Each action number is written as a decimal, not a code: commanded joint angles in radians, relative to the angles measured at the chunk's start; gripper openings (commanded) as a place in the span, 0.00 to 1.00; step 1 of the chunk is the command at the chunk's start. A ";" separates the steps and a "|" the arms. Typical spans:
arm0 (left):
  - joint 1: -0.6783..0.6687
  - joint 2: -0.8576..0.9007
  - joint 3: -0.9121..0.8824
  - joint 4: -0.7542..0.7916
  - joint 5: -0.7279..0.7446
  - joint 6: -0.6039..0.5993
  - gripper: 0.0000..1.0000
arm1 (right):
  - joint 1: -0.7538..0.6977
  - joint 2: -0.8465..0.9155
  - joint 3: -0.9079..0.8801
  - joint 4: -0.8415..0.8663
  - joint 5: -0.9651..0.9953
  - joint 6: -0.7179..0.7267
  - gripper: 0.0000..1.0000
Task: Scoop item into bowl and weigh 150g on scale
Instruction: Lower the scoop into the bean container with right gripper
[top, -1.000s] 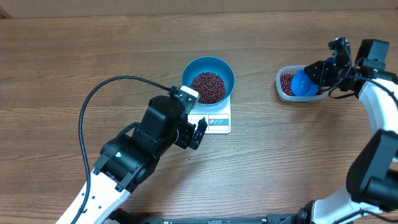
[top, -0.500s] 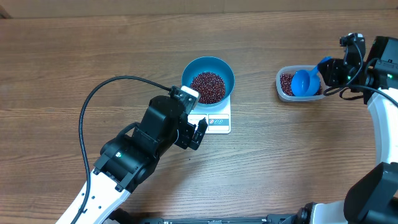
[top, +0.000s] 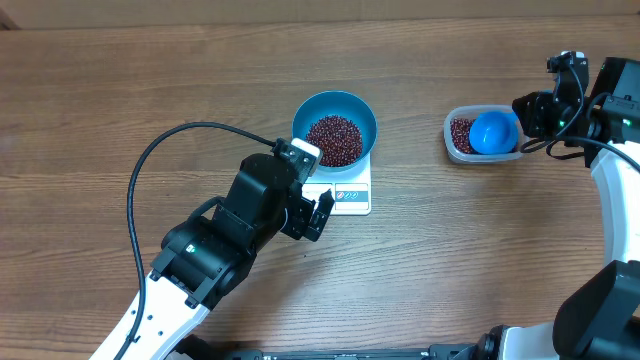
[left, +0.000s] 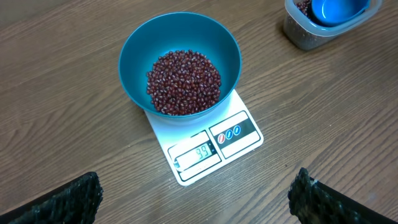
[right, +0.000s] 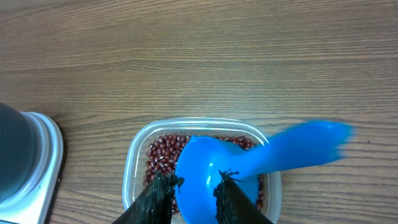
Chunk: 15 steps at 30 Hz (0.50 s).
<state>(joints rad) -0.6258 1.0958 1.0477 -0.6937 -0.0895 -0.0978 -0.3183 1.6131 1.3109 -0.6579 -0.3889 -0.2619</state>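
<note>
My left tool (left: 196, 193) hangs spread wide and empty beside the scale (left: 233, 134) so that its camera faces the display (left: 199, 152), whose digits I can't read surely. The bowl (left: 134, 56) sits on the scale, holding the beans (left: 184, 81). My right tool (right: 196, 180) is over the scoop (right: 199, 158) in the container (right: 134, 155). The scoop's handle is blurred, so I cannot tell whether the tool grips it.

Brown wood-grain table (top: 120, 80) under even light.

The wooden table (top: 120, 80) carries the scale (top: 350, 196) and a clear container (top: 449, 140).
</note>
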 joint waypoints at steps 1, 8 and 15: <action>0.005 -0.011 -0.002 0.003 0.012 0.005 1.00 | 0.004 -0.006 0.020 0.006 -0.007 -0.006 0.25; 0.005 -0.011 -0.002 0.003 0.012 0.005 0.99 | 0.004 -0.006 0.020 0.006 0.019 -0.009 0.25; 0.005 -0.011 -0.002 0.003 0.012 0.005 1.00 | 0.002 0.003 0.020 0.006 0.221 0.074 0.55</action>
<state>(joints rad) -0.6258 1.0958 1.0473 -0.6941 -0.0891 -0.0978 -0.3183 1.6131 1.3109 -0.6559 -0.3000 -0.2470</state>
